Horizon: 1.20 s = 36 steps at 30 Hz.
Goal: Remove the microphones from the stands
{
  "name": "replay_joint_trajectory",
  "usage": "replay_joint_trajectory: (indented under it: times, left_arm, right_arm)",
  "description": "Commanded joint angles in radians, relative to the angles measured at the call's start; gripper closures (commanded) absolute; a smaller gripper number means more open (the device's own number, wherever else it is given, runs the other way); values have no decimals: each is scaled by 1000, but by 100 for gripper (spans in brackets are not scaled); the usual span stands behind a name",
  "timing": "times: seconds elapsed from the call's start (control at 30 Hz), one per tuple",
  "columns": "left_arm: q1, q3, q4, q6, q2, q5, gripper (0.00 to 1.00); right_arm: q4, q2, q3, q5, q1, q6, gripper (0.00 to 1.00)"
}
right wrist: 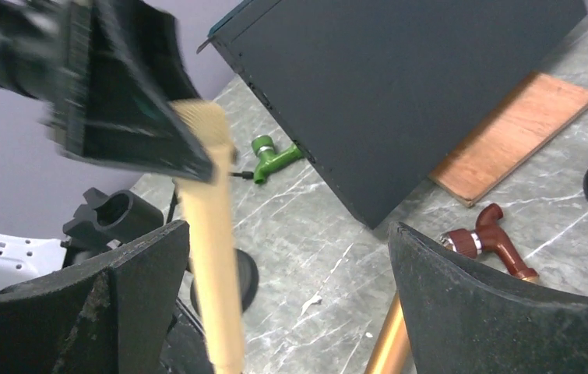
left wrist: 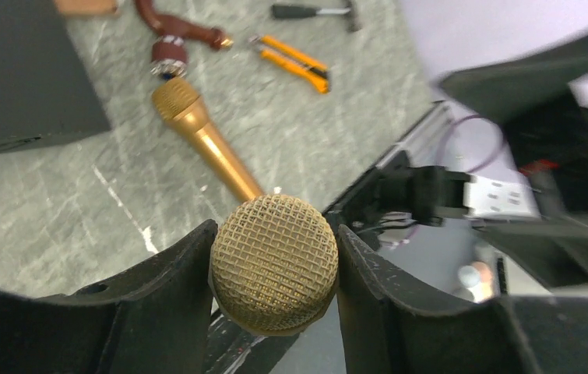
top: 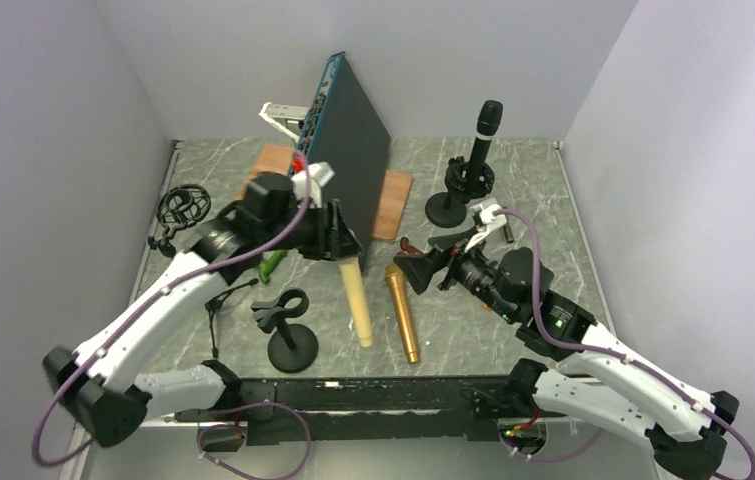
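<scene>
The pale microphone (top: 355, 300) is clear of the empty stand (top: 290, 335), which sits just to its left. The left gripper (top: 341, 243) clamps the mesh head (left wrist: 275, 261) between half-closed fingers, and the handle slants down toward the near edge. The left arm reaches forward with its wrist pitched down. The right gripper (top: 421, 268) is spread wide, holds nothing, and faces the handle from the right.

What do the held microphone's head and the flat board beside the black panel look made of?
The microphone head looks like woven metal mesh with a slightly shiny gold finish; the fine grid of wires shows clearly. The board is probably wood or a wood-look laminate, matt reddish brown, with faint grain lines and a paler cut edge.
</scene>
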State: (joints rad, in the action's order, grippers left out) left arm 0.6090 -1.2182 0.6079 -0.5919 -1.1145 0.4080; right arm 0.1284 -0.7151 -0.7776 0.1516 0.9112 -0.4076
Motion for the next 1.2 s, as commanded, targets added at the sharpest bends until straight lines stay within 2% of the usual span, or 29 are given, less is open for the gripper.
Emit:
replay_joint_trajectory:
  times: [0.0, 0.2, 0.37, 0.5, 0.8, 0.93, 1.17]
  left_arm:
    - [128, 2, -2, -74, -115, -255, 100]
    - [241, -3, -43, -152, -246, -404, 100]
    - [250, 39, -98, -212, -338, -405, 100]
    - [252, -1, -76, -204, -465, -371, 100]
    - [253, -7, -112, -175, -564, -374, 100]
    - [254, 4, -144, -174, -582, -371, 85]
    - [252, -40, -104, -159, -625, -390, 72]
  right_arm:
    - [-61, 79, 40, 80, -1, 14, 0]
    - [-36, 120, 49, 110, -2, 9, 1]
    - [-21, 136, 48, 116, -1, 8, 1]
    - [-8, 140, 46, 115, -1, 11, 1]
    - [18, 136, 34, 108, -1, 25, 1]
    - [22, 128, 31, 105, -2, 27, 1]
    - [25, 102, 17, 85, -2, 38, 0]
